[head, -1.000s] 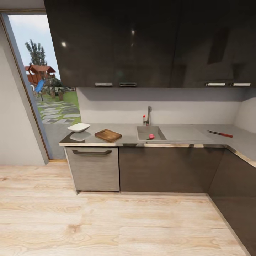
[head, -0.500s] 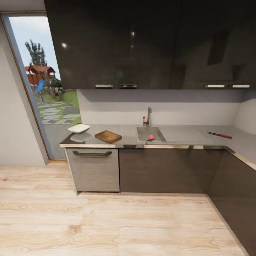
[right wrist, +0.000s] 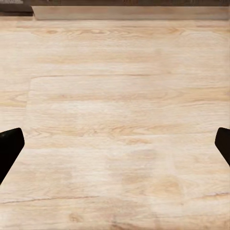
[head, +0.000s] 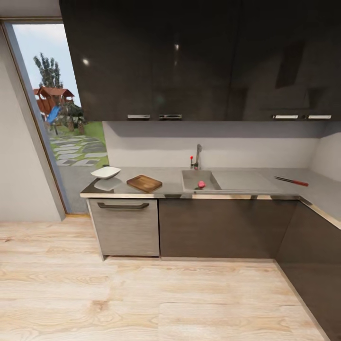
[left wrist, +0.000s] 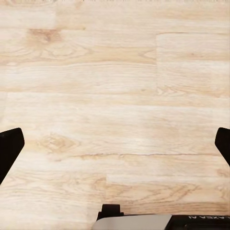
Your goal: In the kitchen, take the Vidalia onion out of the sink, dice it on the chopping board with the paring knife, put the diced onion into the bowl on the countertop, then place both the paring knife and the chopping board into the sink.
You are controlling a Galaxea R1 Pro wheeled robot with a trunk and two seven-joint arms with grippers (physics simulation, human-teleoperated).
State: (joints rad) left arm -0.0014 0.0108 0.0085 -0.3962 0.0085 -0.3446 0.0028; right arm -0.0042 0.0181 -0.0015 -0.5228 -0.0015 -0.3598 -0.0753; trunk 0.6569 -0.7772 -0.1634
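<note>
The left gripper point(left wrist: 115, 148) is being held with its fingers point(left wrist: 9, 153) spread wide, nothing between them, above bare light wood floor point(left wrist: 115, 86). The right gripper point(right wrist: 115, 143) is likewise being held with its fingers point(right wrist: 10, 148) spread apart and empty over the same floor, with the dark base of the cabinets just being caught at the far edge of that view.

Further out, in the head view, the sink point(head: 210, 188) is being taken as the landmark. The Vidalia onion point(head: 201, 183) is being shown as a small pinkish-red ball lying inside the sink basin, near its front wall. The chopping board point(head: 144, 183) is lying on the tabletop point(head: 170, 177) to the left of the sink, and the bowl point(head: 105, 172) is sitting further left, beyond the board. The paring knife point(head: 291, 180) is lying well to the right of the sink, past the drainboard.

The onion is being judged as firm, round and smooth, so likely to roll or slip; it is probably best pinched across its widest middle, from above. The knife is best taken by its red handle.
</note>
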